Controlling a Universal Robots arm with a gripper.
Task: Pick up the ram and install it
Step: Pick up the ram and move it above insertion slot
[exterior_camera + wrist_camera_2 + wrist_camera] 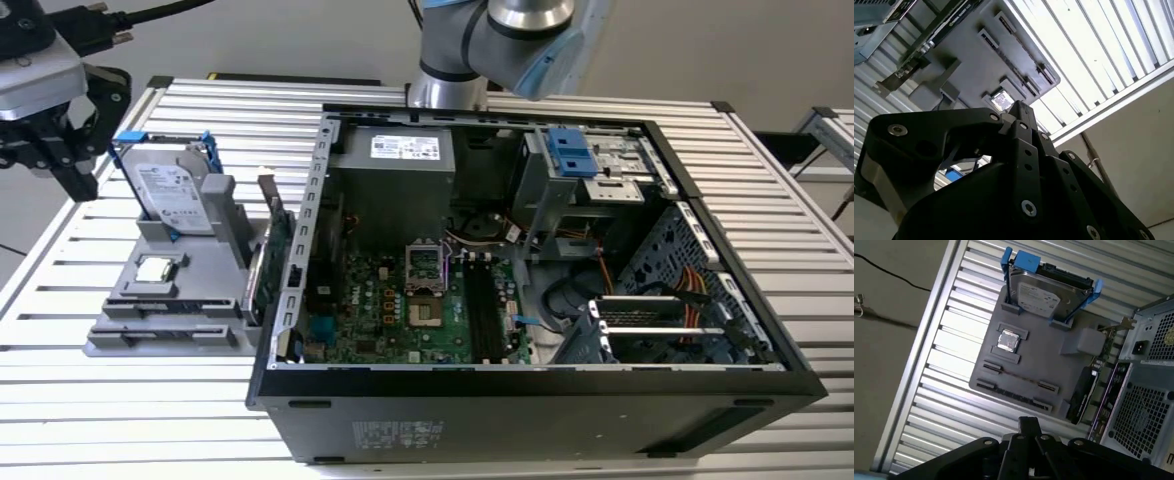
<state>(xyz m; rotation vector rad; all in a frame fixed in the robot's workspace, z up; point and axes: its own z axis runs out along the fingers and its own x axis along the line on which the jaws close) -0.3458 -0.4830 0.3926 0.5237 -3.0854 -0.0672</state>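
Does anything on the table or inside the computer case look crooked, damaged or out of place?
Nothing stands out. The hard drive sits in its slot on the grey holder, the processor chip lies flat in its pocket, and the computer case lies open. The gripper hangs near the holder.

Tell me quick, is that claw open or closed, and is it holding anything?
Gripper: closed, holding nothing.

Slatted metal table (pixel 134 420) bears a grey holder (pixel 147 338) and open computer case (pixel 534 422).
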